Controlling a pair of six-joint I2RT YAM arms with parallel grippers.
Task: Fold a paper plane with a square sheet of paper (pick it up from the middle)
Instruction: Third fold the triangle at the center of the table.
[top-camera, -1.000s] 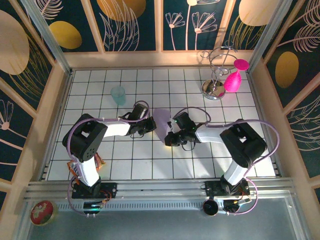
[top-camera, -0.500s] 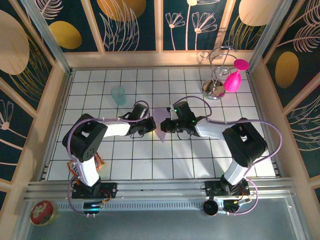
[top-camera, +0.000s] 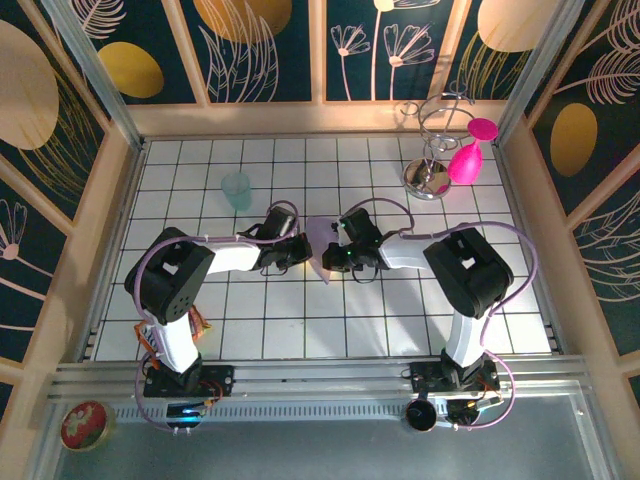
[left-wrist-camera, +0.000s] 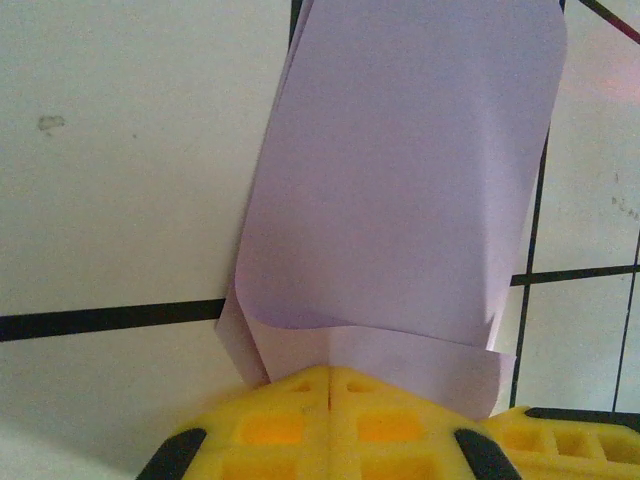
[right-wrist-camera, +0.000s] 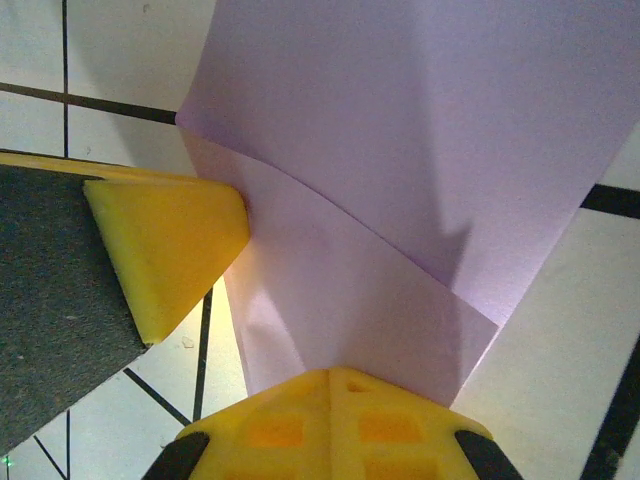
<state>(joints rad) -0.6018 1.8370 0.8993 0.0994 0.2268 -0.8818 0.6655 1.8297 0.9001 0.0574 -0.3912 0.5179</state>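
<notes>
Crowding closer, right fingers (right-wrist-camera: 290, 432); paper (left-wrist-camera: 400, 180) seemingly narrower

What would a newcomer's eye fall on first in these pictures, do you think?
The pale lilac sheet of paper at mid-table, with the left gripper and right gripper both shut on it. Then the bright pink bulb by the wire stand in the far right corner.

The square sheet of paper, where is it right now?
The square sheet of paper is mid-table in the top view, pinched between the left gripper and right gripper, down-right of the teal cup.
</notes>
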